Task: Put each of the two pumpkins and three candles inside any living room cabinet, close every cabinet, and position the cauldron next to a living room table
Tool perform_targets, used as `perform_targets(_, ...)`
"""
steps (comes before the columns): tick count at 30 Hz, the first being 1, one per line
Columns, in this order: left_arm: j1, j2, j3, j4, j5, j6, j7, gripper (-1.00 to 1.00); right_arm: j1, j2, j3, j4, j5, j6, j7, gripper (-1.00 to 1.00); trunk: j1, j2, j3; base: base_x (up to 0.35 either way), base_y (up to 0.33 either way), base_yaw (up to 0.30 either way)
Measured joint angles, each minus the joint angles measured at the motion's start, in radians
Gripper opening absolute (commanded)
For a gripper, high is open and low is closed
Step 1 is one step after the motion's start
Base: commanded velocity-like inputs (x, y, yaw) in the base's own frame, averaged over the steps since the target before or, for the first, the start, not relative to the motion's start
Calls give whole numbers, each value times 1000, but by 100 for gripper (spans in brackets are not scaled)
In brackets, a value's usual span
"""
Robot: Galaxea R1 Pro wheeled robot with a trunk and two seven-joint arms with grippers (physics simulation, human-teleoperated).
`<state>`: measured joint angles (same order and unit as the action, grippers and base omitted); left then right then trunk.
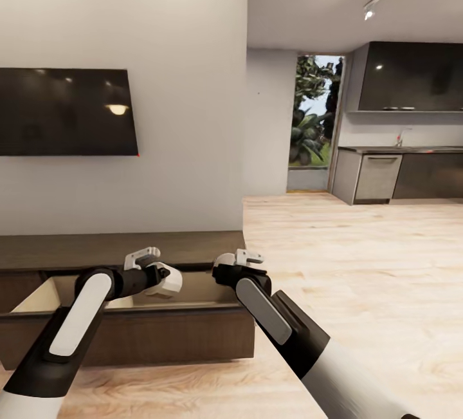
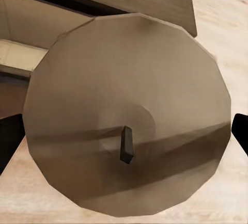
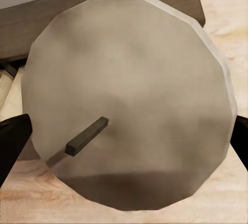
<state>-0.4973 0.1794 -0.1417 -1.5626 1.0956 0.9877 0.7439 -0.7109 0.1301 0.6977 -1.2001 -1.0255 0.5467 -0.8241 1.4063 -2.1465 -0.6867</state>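
A tan candle (image 2: 129,90) with a short dark wick fills the left wrist view, held between the two dark fingertips (image 2: 10,141); my left gripper (image 1: 153,272) is shut on it. A paler grey-beige candle (image 3: 134,79) sits the same way between the right fingertips (image 3: 11,139), with my right gripper (image 1: 239,263) shut on it. Both grippers hover over the long dark brown cabinet (image 1: 128,248). Its wide drawer (image 1: 141,335) is pulled open, showing a light wood inside (image 1: 45,293). The left gripper is above the drawer's opening, and the right one is near the drawer's right end.
A black TV (image 1: 64,112) hangs on the wall above the cabinet. Light wood floor (image 1: 360,258) stretches to the right toward grey kitchen units (image 1: 399,174) and a doorway with plants (image 1: 314,116).
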Motion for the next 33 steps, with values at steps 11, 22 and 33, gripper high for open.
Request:
perform_targets(11, 0, 4, 6, 1, 2, 0, -1, -100, -1, -2, 0, -11, 1, 2, 0, -100, 0, 0, 1, 161, 107, -109)
perform_targets(22, 0, 7, 10, 2, 1, 2, -3, -100, 0, 0, 1, -9, -2, 2, 0, -100, 0, 0, 2, 100, 143, -73)
perform_targets(33, 1, 7, 13, 5, 1, 0, 0, -100, -19, 23, 3, 107, -20, 69, -1, -100, 1, 0, 2, 53, 39, 0)
